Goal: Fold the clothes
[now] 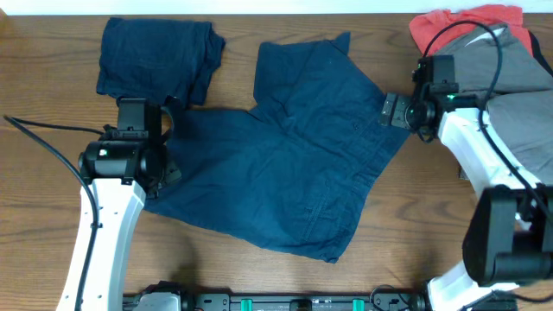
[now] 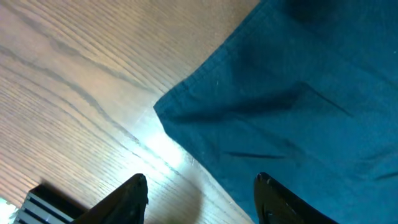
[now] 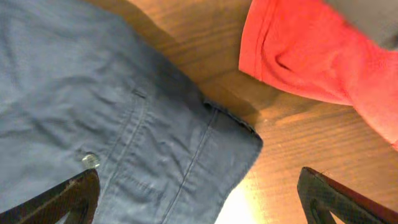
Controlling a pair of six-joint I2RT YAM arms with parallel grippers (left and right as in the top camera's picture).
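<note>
Now | left end effector [image 2: 200, 180] parted at shorts [image 1: 294, 164] hem | right end effector [image 3: 199, 177] gaping over waistband corner | table [image 3: 292, 137] beyond

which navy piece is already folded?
The small navy bundle at the robot's far left: a compact doubled-over rectangle. The big navy shorts in the middle lie spread open, legs splayed, not yet folded.
</note>
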